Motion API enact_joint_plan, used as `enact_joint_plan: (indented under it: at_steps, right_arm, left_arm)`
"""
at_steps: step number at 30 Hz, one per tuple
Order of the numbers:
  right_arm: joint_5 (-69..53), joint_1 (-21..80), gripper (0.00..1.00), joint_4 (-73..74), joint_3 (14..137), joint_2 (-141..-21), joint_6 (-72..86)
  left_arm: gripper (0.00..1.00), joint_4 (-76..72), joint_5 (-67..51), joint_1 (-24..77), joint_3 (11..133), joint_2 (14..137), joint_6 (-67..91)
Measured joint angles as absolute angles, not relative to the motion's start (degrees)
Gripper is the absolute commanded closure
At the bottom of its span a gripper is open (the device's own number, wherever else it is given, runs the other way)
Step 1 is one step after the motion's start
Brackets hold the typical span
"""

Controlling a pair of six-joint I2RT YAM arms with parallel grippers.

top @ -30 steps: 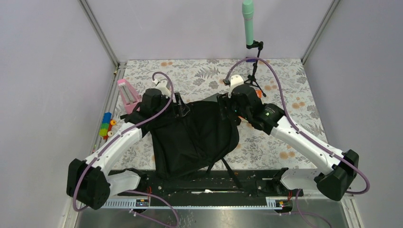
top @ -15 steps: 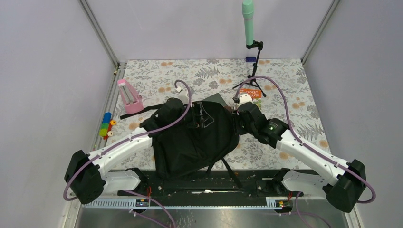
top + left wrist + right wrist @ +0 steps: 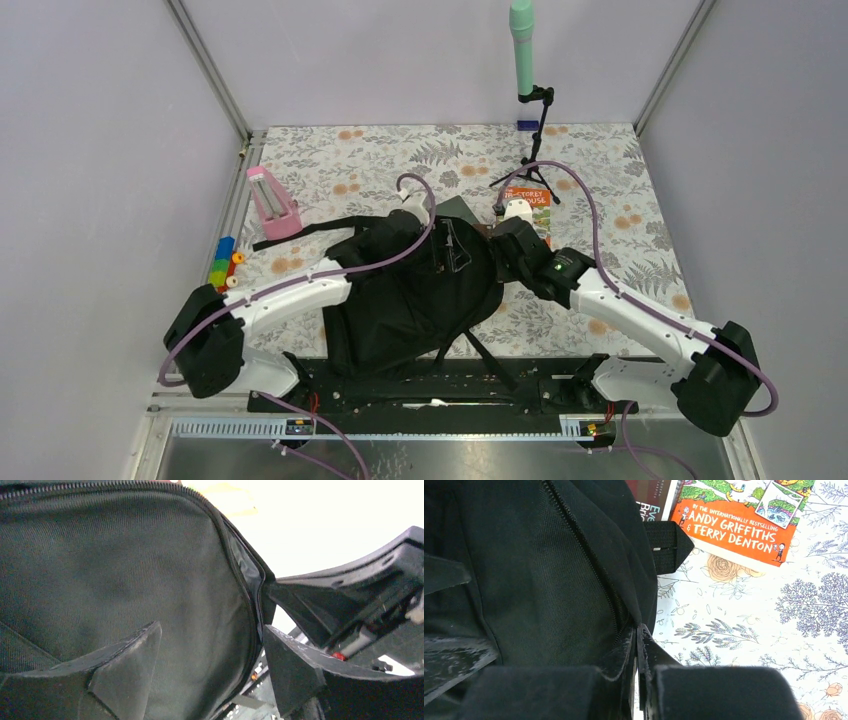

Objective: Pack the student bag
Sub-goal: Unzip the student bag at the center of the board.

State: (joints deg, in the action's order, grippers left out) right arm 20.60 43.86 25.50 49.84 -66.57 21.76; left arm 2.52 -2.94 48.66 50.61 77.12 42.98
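My right jaws are gripping the zippered rim of the large black soft fabric student bag (image 3: 524, 580), pressed fully together. My left jaws are standing wide apart over its cloth (contact unclear). The bag is lying mid-desk on the floral-patterned desk (image 3: 600, 170), an orange paperback book (image 3: 734, 520) just beside it.

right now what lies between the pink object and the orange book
The student bag's top end, the open left pincer over it, the right pincer shut on its edge; seen in the top view.
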Motion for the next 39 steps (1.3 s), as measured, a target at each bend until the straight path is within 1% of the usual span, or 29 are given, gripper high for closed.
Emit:
enact_joint_plan:
  at_steps: [5,7,11,13,14,16,18,22,24,29,32,38,39]
  right_arm:
    - [21.0,43.6,1.0,25.0,49.7,-68.1,22.5]
    - [20.9,43.5,1.0,24.8,49.6,-68.1,22.8]
    - [20.9,43.5,1.0,24.1,49.0,-68.0,23.0]
    - [20.9,43.5,1.0,23.9,48.7,-67.9,23.2]
    - [20.8,43.5,1.0,23.7,48.6,-67.7,23.3]
    - [20.7,43.5,1.0,23.6,48.4,-67.4,23.4]
    - [20.6,43.5,1.0,23.5,48.4,-67.1,23.4]
    - [20.5,43.5,1.0,23.3,48.1,-66.6,23.4]
    - [20.6,43.4,1.0,23.3,48.1,-66.4,23.4]
    - [20.6,43.4,1.0,23.3,48.0,-66.4,23.4]
    - [20.6,43.4,1.0,23.3,48.0,-66.5,23.4]
    - [20.4,43.2,1.0,22.6,47.7,-68.0,23.4]
    - [20.4,43.2,1.0,22.4,47.7,-68.3,23.4]
  left_arm:
    - [0.23,4.2,1.3,50.2,56.3,83.5,42.5]
    - [0.27,5.1,2.9,51.0,58.3,86.0,42.0]
    - [0.41,7.4,6.1,52.1,60.9,90.4,41.2]
    - [0.53,8.8,7.7,52.5,62.2,92.6,40.7]
    - [0.61,9.6,8.5,52.7,62.9,93.7,40.5]
    - [0.82,10.5,9.8,52.9,64.0,95.5,40.2]
    - [1.0,11.0,11.3,53.1,64.2,96.2,40.1]
    - [1.0,10.8,14.5,53.6,62.9,94.7,39.3]
    - [1.0,10.2,16.1,53.9,60.0,91.1,39.2]
    - [1.0,10.8,17.2,52.6,51.5,76.2,39.9]
    - [1.0,11.6,16.6,49.5,45.5,66.6,41.0]
    - [1.0,16.0,15.1,40.9,32.9,53.1,43.9]
    - [0.95,17.2,15.0,40.0,31.2,51.3,44.5]
